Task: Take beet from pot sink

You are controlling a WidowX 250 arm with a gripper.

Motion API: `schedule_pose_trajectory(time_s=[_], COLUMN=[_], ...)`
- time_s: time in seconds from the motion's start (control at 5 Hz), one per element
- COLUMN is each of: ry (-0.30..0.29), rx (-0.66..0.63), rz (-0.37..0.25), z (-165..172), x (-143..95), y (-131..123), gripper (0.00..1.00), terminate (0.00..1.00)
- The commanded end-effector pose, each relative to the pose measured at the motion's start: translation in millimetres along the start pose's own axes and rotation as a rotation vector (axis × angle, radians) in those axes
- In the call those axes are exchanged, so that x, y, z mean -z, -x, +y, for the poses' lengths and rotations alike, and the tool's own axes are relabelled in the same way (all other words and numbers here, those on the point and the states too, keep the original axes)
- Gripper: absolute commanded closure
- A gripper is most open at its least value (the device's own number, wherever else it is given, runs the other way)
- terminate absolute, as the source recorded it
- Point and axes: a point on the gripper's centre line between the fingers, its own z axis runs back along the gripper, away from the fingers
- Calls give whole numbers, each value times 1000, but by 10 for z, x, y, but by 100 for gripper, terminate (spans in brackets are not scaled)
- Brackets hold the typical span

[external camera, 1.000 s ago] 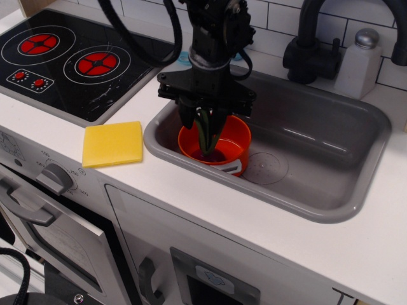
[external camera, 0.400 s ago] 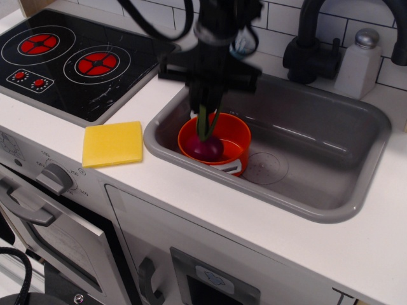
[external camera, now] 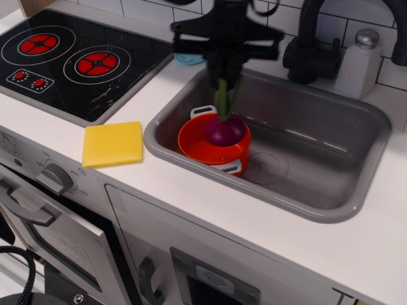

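Grey sink (external camera: 331, 190) fills the right half of the counter, with the orange pot (external camera: 206, 147) sitting at its nine o'clock end, white handles at twelve and five o'clock. Above it, the black gripper (external camera: 224, 75) is clamped on the green leaves of the beet (external camera: 224, 129), and the purple bulb hangs over the pot's two o'clock rim, clear of the floor. Out at nine o'clock from the pot, a yellow sponge (external camera: 112, 143) lies flat on the counter.

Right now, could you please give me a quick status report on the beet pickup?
Gripper shut on leaves of round magenta beet. Beet lifted above round orange pot in grey plastic sink. Nothing blocking above.
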Motion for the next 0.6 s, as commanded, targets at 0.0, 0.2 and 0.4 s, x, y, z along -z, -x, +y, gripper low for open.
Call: schedule_pose_trajectory(time_s=[0.0, 0.2, 0.4], ry=[50, 37, 41], rx=[-41, -25, -26], rz=[-92, -81, -71], z=[-426, -773, -1026], x=[-244, -66, 62], y=[-34, 58, 135], gripper=[100, 100, 100], terminate=[0, 0, 0])
